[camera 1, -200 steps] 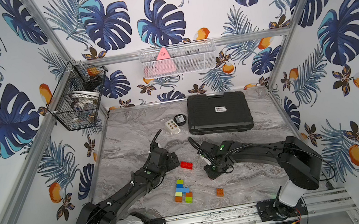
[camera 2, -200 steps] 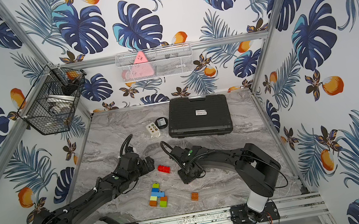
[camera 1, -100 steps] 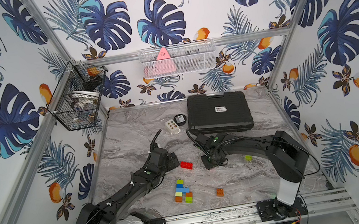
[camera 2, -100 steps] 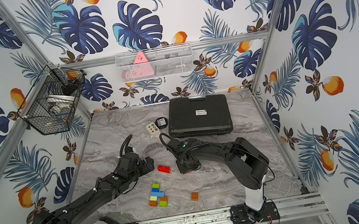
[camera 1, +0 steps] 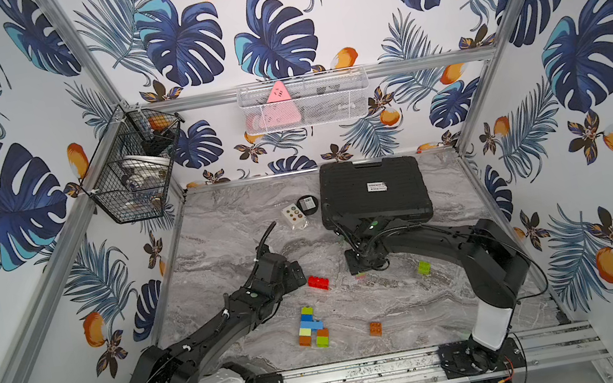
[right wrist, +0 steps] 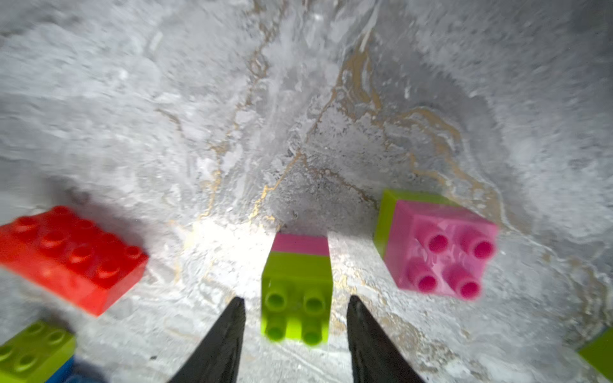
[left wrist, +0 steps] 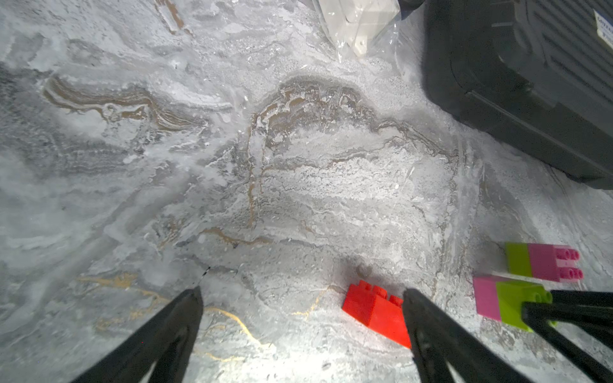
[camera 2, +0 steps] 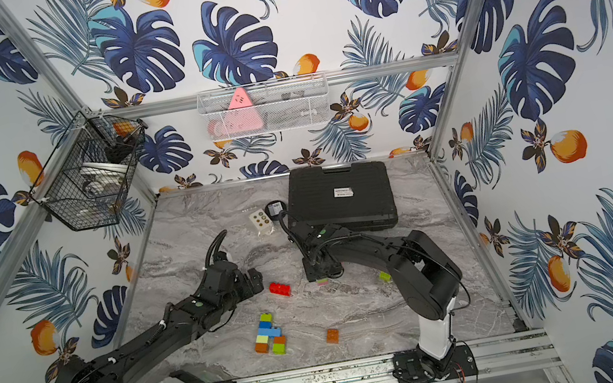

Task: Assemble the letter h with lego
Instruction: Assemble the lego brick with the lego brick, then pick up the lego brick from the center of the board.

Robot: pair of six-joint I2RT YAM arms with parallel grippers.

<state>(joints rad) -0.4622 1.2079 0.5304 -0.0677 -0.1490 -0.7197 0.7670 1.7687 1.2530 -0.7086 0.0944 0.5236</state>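
The lego lies scattered on the marble table [camera 1: 223,257]. A joined cluster of lime, blue and orange bricks [camera 1: 310,326] [camera 2: 269,333] sits near the front. The long red brick [camera 1: 318,283] [left wrist: 374,311] lies just beside one finger of my left gripper [camera 1: 298,276] [left wrist: 302,293], which is wide open and empty. My right gripper [camera 1: 366,269] [right wrist: 297,301] is open, its fingers either side of a lime-and-pink stack [right wrist: 297,265] [left wrist: 507,301] lying on the table, with gaps showing. A second pink-and-lime stack [right wrist: 434,242] [left wrist: 537,262] lies close by.
A loose orange brick [camera 1: 375,328] lies at the front and a lime brick [camera 1: 423,267] to the right. A black case [camera 1: 372,190], a white dotted card [camera 1: 294,215] and a round black item [camera 1: 307,204] are at the back. Wire baskets hang on the walls.
My right gripper's jaws have parted, letting go of the lime-and-pink stack. The right arm swung, uncovering the lime brick on the right. The left arm has not moved.
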